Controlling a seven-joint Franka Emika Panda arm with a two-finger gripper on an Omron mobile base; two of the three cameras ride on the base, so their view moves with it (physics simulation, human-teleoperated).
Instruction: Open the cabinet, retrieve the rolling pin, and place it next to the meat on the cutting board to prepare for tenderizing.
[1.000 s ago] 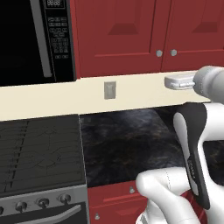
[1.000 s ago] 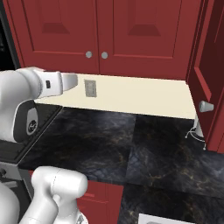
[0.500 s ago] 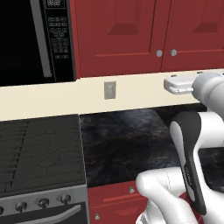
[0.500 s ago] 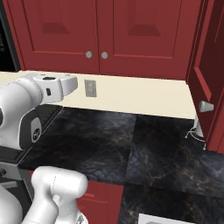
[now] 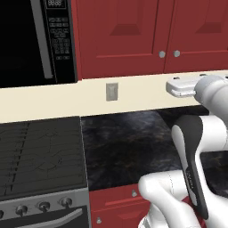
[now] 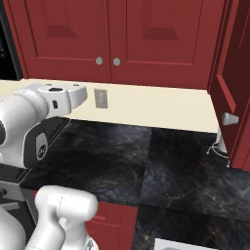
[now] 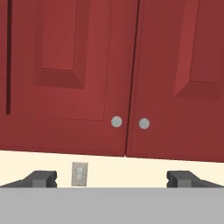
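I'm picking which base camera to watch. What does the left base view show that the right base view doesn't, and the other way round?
Left, not right: most of the microwave and the stove below it. Right, not left: an open cabinet door at the right edge, with a round grey knob. Both: the closed double doors, the wall outlet, the dark counter and the arm.
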